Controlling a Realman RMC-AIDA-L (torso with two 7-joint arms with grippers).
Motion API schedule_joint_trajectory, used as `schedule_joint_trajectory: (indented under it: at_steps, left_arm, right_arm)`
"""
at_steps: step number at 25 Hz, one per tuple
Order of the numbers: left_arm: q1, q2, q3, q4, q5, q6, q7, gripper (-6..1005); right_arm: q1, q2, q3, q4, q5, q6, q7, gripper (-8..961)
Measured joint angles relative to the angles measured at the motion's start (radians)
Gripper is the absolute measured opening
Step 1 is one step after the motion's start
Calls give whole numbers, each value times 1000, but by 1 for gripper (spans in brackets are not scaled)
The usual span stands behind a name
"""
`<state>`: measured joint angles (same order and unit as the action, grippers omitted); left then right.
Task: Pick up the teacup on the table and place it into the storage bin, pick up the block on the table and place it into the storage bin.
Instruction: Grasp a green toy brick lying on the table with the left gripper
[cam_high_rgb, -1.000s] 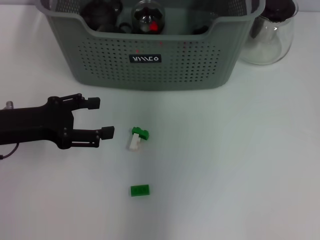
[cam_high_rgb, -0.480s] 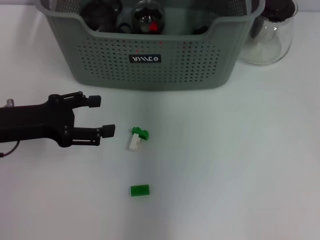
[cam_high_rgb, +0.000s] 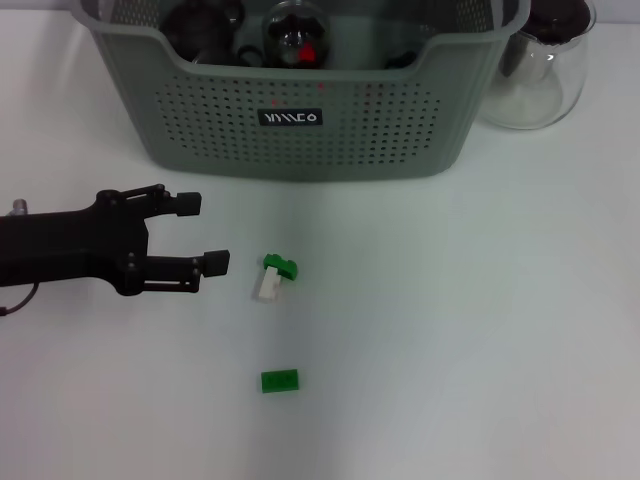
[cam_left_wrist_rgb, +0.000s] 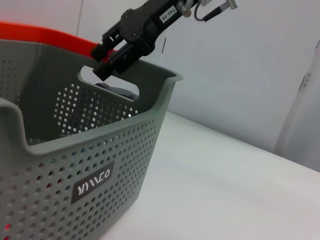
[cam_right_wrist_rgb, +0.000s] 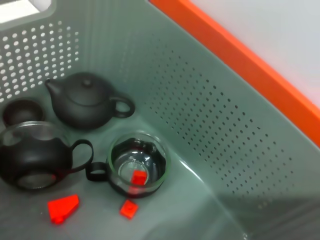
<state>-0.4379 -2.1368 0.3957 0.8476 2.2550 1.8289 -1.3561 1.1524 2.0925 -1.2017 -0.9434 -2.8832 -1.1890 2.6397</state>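
**user_a:** Head view has the left gripper (cam_high_rgb: 200, 234) low over the table (cam_high_rgb: 480, 330), claw spread wide with nothing in it. The green-and-white block (cam_high_rgb: 275, 277) lies just ahead of the fingertips and a bit toward the nearer finger. A flat green block (cam_high_rgb: 280, 381) lies further off, toward the robot's side of the claw. The storage bin (cam_high_rgb: 300, 120) stands beyond the claw, at the far side, with a clear glass jug (cam_high_rgb: 540, 70) beside it. Why's the arm laid out flat like that?

**user_b:** Probably so the open fingers can slide either side of the small block, at least that's how it looks. Compared with the earlier frames the claw has only crept a touch toward the block and then held about level; the blocks haven't shifted at all.

**user_a:** And the teacup?

**user_b:** No cup on the table. The right wrist view looks down into the bin: a dark teapot (cam_right_wrist_rgb: 87, 102), a glass cup (cam_right_wrist_rgb: 136, 167) with a red bit inside, and loose red pieces (cam_right_wrist_rgb: 62, 207) on the floor. So the cup step looks done, and the blocks are what's left.

**user_a:** Right gripper?

**user_b:** The left wrist view shows the right gripper (cam_left_wrist_rgb: 102, 62) hanging over the bin's far rim. Its fingers are apart, but can't tell how far or whether they're moving.
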Motion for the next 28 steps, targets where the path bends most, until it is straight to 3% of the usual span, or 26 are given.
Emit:
schedule_joint_trajectory:
  at_steps: [5,8,9,12,14,18,22,28]
  left_arm:
    - [2,0,0,-1,0,2,0,873]
    - [2,0,0,-1,0,5,0,873]
    - [2,0,0,-1,0,7,0,873]
    - [3,0,0,0,0,9,0,873]
    - [4,0,0,1,0,9,0,873]
    - [8,1,0,2,0,10,0,872]
    - [10,1,0,2,0,10,0,872]
    - [8,6,0,41,42,57,-1,871]
  right_arm:
    - [-6,1,3,-62,20,-8,1,696]
    - [-31,1,10,-170,113,-49,-25,834]
    - [-63,-3,21,-279,218,-108,-59,880]
    - [-100,-5,32,-386,314,-162,-85,906]
    - [-167,-11,42,-523,461,-246,-131,924]
    - [-243,-18,56,-608,610,-337,-193,924]
    - [-328,-26,88,-632,777,-476,-287,923]
    - [-408,-17,95,-622,805,-655,-402,923]
